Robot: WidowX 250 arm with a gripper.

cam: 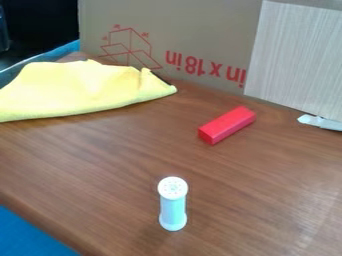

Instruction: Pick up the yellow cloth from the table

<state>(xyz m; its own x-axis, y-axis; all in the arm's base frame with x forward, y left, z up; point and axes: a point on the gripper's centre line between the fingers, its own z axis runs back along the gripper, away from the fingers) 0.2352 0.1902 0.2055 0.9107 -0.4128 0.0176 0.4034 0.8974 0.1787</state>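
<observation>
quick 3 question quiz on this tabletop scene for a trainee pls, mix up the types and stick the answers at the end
1. Multiple choice: as the camera sees it, where is the red block relative to the yellow cloth?
a) to its left
b) to its right
c) on top of it

2. True or false: the shaker with the white top is nearer to the camera than the red block.

3. Fill in the missing word: the cardboard at the back bears print in the colour ____.

Key: 1. b; 2. true; 3. red
</observation>
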